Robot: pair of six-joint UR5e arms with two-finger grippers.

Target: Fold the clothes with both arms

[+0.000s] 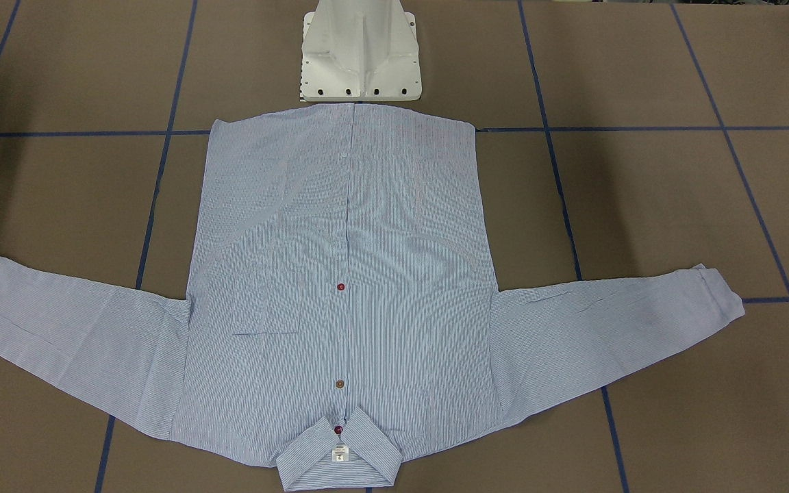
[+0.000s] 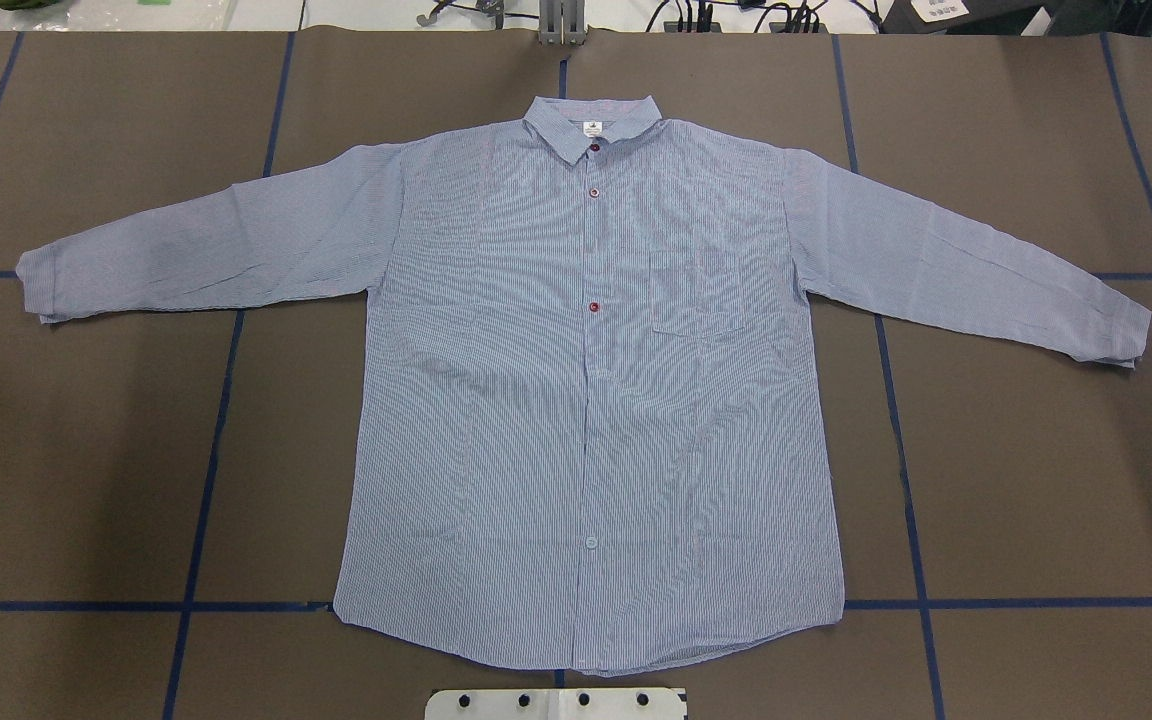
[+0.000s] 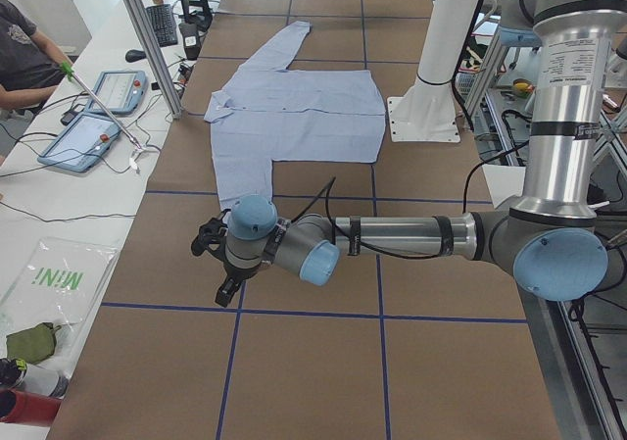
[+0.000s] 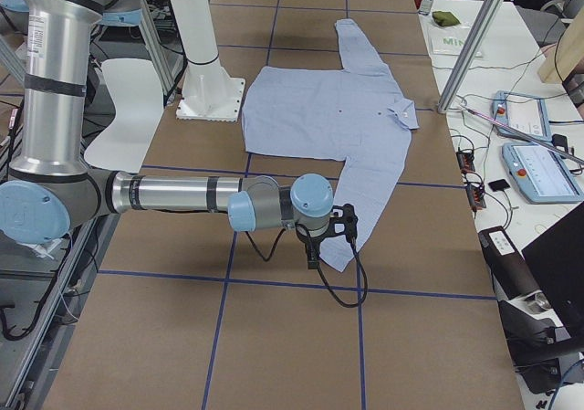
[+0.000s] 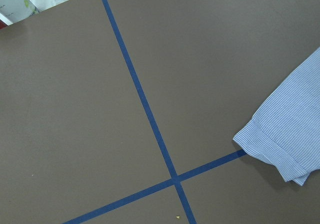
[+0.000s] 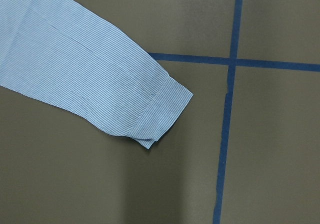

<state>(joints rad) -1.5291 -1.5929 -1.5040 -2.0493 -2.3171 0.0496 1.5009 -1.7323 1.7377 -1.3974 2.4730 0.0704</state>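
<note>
The light blue-and-white pinstriped shirt [image 2: 586, 400] lies flat and front up on the brown table, buttoned, collar at the far side, both sleeves spread outward. It also shows in the front-facing view [image 1: 346, 226]. The left arm's black gripper [image 3: 225, 288] hangs over bare table just beyond the left sleeve's cuff [image 5: 280, 144]. The right arm's black gripper [image 4: 313, 260] hangs just beyond the right sleeve's cuff [image 6: 155, 114]. Neither touches the cloth. Both grippers show only in the side views, and both are open. No fingers show in the wrist views.
The white pedestal base [image 1: 360, 61] stands at the shirt's hem. Blue tape lines [image 2: 206, 450] grid the table. A side bench with tablets [image 3: 93, 126] and cables, and a seated person [image 3: 20, 48], run along the far edge.
</note>
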